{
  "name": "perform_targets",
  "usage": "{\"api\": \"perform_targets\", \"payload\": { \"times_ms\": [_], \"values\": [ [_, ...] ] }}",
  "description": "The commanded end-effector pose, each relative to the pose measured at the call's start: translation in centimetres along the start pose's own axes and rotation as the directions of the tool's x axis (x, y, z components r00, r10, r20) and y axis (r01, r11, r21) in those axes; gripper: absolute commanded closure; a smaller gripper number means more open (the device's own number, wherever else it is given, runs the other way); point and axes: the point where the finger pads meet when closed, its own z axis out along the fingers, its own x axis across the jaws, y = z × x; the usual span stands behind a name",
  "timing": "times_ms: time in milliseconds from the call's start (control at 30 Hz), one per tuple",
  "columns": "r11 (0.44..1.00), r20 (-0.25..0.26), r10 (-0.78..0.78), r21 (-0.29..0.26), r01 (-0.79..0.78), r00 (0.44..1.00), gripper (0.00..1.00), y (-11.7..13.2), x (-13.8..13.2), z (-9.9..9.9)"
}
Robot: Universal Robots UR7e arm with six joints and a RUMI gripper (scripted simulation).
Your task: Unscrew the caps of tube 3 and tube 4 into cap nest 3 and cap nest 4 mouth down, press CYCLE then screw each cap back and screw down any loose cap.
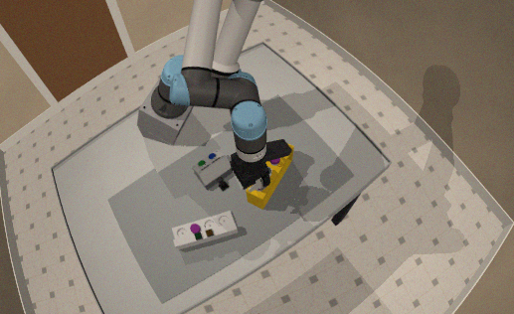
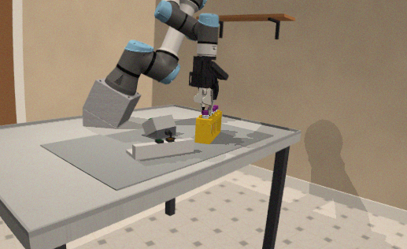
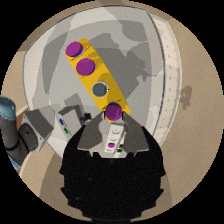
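Note:
My gripper (image 1: 262, 184) (image 2: 205, 110) (image 3: 113, 111) points down, shut on the purple cap of tube 4 (image 2: 205, 113) (image 3: 114, 111) at the near end of the yellow decapping station (image 1: 257, 200) (image 2: 204, 131) (image 3: 121, 99). Tube 3 (image 3: 99, 90) beside it is uncapped, with a grey mouth. Purple caps sit on tube 2 (image 3: 85, 67) and tube 1 (image 3: 74, 49). In the white cap tray (image 1: 229, 229) (image 2: 165, 150), a purple cap (image 1: 195, 229) (image 3: 111, 145) sits in nest 3; the other nests are empty. The green lamp (image 1: 198, 235) and amber lamp (image 1: 209, 233) look dark.
The grey key housing (image 1: 216, 172) (image 2: 164, 124) stands between the arm base and the cap tray, with the blue key (image 1: 212, 156) (image 3: 61, 121) and green key (image 1: 202, 163) (image 3: 66, 131) on top. A small black part (image 1: 223, 185) is beside the housing.

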Motion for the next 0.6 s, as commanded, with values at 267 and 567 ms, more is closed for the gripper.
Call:
{"api": "perform_targets", "payload": {
  "times_ms": [267, 567],
  "values": [
    [0.878, -0.001, -0.478, 0.0, 0.478, 0.878, 1.0, -0.01, 0.03, -0.03],
    [0.661, 0.0, -0.75, -0.001, 0.75, 0.661, 1.0, -0.01, 0.03, -0.05]
  ]
}}
